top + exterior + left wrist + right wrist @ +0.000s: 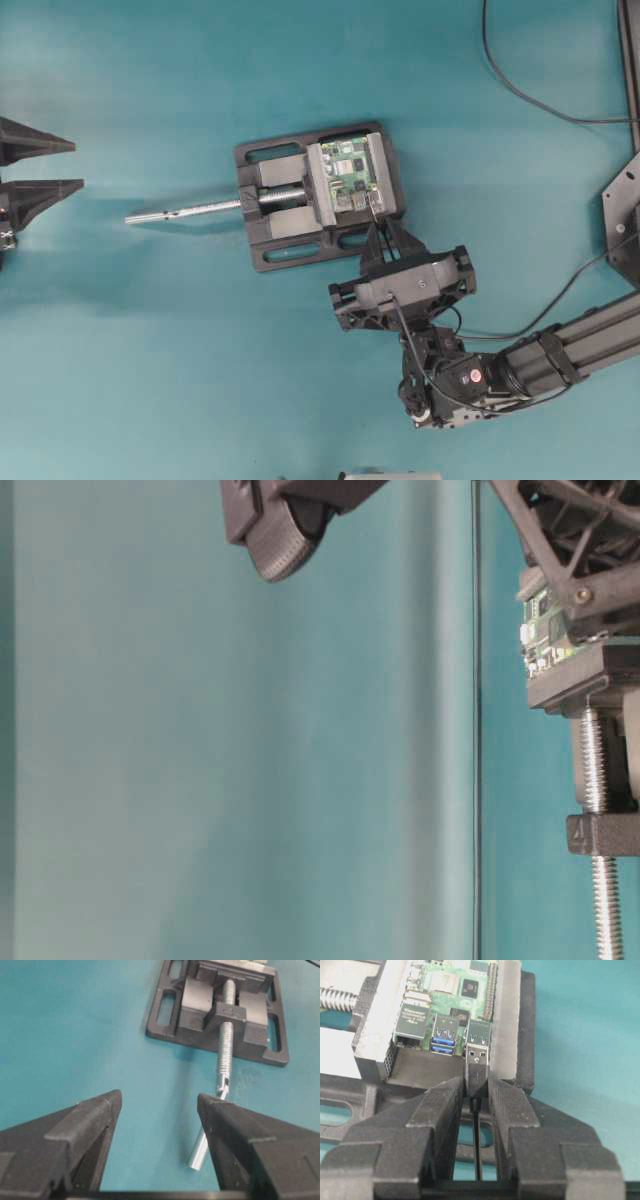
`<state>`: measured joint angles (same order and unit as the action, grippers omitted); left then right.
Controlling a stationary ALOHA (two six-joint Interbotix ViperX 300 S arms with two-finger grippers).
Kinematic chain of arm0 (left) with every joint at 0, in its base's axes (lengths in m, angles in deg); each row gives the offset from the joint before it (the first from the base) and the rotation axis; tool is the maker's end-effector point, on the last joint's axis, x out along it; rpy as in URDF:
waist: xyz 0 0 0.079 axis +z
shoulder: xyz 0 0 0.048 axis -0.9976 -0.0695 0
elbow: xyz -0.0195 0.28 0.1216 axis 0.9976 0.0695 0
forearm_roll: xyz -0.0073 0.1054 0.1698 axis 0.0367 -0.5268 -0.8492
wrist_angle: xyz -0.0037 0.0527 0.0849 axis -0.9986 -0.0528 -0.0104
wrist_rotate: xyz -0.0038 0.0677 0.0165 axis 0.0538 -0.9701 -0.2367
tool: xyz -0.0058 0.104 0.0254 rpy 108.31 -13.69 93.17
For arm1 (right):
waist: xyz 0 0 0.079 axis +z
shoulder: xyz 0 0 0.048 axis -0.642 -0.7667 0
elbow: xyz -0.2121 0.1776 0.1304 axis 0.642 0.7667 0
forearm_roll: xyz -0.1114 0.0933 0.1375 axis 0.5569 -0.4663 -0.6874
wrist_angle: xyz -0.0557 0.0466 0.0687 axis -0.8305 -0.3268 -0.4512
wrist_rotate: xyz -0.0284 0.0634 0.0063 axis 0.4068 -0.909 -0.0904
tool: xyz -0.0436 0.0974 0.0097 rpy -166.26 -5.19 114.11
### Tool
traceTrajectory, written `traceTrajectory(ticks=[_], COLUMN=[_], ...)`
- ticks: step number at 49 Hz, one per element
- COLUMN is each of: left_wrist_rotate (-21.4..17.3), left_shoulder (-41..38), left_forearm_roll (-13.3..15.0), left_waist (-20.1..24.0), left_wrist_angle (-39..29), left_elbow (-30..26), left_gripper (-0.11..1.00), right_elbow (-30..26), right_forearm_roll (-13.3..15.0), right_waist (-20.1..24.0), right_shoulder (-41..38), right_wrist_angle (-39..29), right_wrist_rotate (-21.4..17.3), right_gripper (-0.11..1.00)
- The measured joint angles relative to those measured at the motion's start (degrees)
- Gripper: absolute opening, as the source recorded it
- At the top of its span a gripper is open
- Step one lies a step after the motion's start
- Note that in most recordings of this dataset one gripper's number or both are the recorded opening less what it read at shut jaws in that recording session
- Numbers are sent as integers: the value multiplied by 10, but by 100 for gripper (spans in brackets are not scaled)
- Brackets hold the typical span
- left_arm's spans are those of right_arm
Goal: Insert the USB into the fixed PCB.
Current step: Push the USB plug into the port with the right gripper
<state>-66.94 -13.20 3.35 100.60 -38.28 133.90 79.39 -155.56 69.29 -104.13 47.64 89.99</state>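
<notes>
Only the right wrist view showed the right gripper point(477, 1097) clamped on the USB point(477, 1067), its metal tip just at a port of the fixed PCB point(452, 990) in the vise point(270, 240). Overhead, the left gripper point(78, 165) sat spread apart, far left.

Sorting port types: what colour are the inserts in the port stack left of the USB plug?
Blue, clearest in the right wrist view.
</notes>
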Motion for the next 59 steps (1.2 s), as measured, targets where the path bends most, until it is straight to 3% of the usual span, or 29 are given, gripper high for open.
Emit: traceTrajectory(ticks=[59], left_wrist_rotate=[0], left_shoulder=[0], left_forearm_roll=[0], left_waist=[-1], left_wrist_angle=[0], left_elbow=[0], left_gripper=[77], right_elbow=[-15], right_forearm_roll=[15], right_waist=[-18], right_shoulder=[-5], right_wrist_angle=[6], right_wrist_rotate=[12], right_gripper=[21])
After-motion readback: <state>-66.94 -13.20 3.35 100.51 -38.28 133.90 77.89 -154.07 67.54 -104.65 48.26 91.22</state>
